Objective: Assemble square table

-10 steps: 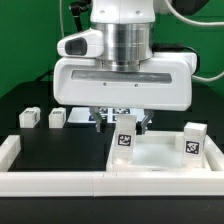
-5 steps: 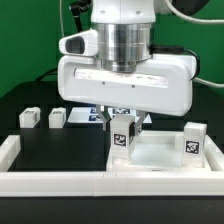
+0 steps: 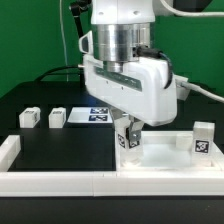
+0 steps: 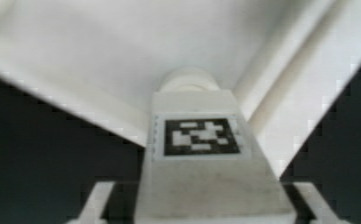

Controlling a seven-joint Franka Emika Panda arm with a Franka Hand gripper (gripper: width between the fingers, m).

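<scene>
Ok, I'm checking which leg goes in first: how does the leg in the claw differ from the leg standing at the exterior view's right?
The held leg is clamped in the claw; the right leg stands fixed in a corner of the white tabletop. The held leg is turned to one side; both legs are upright. Both are white blocks carrying a black-and-white tag.
</scene>
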